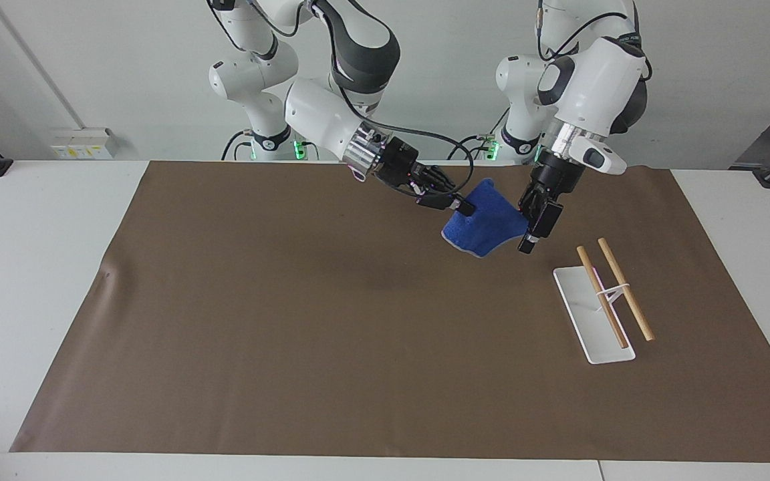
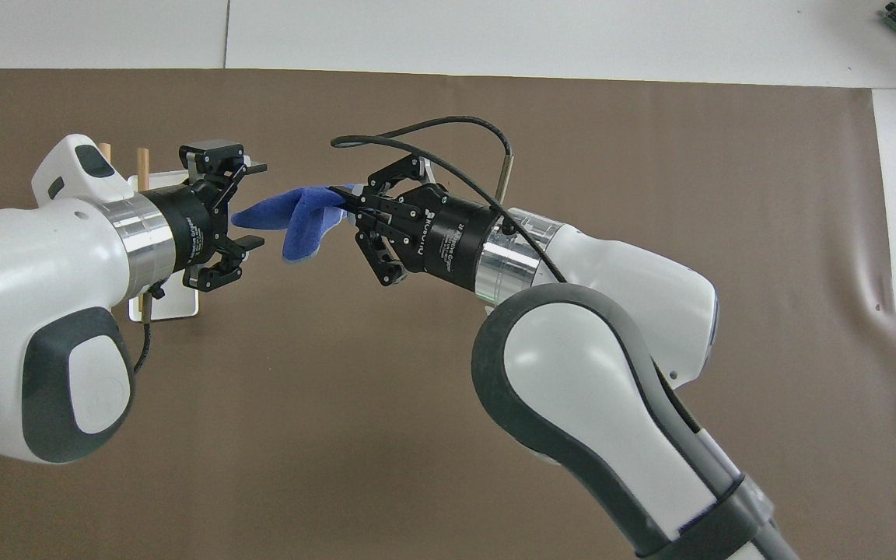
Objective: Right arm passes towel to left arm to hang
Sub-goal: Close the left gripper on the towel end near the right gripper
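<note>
- Setting: a brown mat (image 1: pixel 291 321) covers a white table (image 1: pixel 37 214).
- Towel (image 1: pixel 482 224): blue, soft and light, draping in the air above the mat; it likely folds under any grip, so a free corner suits best.
- Right gripper (image 1: pixel 462 208): clenched on the towel's upper edge.
- Left gripper (image 2: pixel 250 206): jaws apart around the free corner, not yet closed on it.
- Rack (image 1: pixel 602 294): white base with wooden bars, toward the left arm's end.

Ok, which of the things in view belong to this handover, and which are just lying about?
In the job:
- towel
- right gripper, shut on the towel
- left gripper, open at the towel's free end
- rack, probably the hanger

Lying about:
- mat
- table
- socket box
</note>
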